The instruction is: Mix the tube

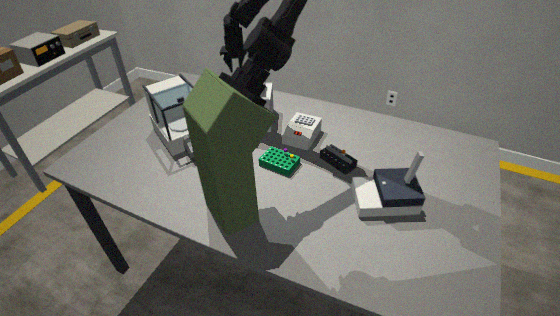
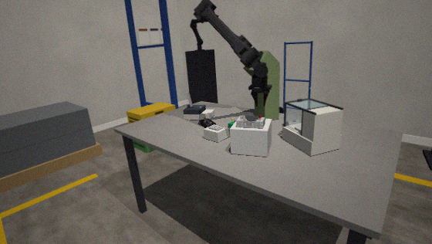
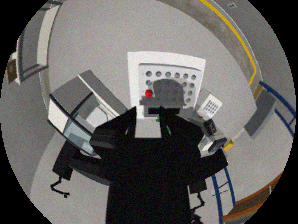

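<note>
Tube B's red cap (image 3: 148, 94) stands at the left of the grey shaking block (image 3: 168, 91) on the white mixer MX (image 2: 251, 135). The cap also shows in the exterior view (image 2: 260, 116), low on the mixer's top. My gripper (image 2: 259, 105) hangs straight above the mixer, a little clear of the cap, with its fingers partly open and nothing between them. In the wrist view the gripper (image 3: 164, 113) points down at the block. In the top view the mixer (image 1: 268, 95) is mostly hidden behind the arm and a green pillar. I cannot make out the mixer's lamps or its START key.
The green rack RK (image 1: 279, 160) holds a purple-capped and an orange-capped tube. The balance BAL (image 1: 167, 112), dry block DB (image 1: 302, 129), magnet block MG (image 1: 338, 157) and spectrophotometer SP (image 1: 392, 192) stand around it. A tall green pillar (image 1: 225, 155) rises at the table's near side.
</note>
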`<control>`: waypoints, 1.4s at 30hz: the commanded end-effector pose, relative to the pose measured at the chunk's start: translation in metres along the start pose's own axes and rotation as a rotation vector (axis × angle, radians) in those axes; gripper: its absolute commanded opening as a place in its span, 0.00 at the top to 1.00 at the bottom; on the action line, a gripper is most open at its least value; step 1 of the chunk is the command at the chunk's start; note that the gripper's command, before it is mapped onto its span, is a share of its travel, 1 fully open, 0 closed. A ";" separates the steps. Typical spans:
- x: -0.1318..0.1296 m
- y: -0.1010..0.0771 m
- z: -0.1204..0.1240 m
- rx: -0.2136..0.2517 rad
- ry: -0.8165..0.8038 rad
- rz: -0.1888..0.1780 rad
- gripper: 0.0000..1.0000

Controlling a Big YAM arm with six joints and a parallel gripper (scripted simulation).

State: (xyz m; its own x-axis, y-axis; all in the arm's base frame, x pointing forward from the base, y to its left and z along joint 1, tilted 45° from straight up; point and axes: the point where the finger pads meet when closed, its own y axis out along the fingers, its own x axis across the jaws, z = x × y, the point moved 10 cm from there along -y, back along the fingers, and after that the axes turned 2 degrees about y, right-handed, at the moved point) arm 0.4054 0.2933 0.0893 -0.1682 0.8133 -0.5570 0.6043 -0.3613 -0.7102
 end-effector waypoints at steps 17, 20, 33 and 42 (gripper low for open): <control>0.000 -0.006 -0.008 -0.019 0.015 -0.003 0.64; 0.000 -0.006 -0.008 -0.019 0.015 -0.003 0.64; -0.021 0.015 0.034 -0.019 -0.208 0.001 1.00; -0.027 0.025 0.056 -0.018 -0.442 0.004 1.00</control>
State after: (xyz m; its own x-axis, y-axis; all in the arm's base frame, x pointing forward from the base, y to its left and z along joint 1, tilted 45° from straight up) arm 0.3823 0.2489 0.0596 -0.3990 0.6282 -0.6680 0.6023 -0.3698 -0.7075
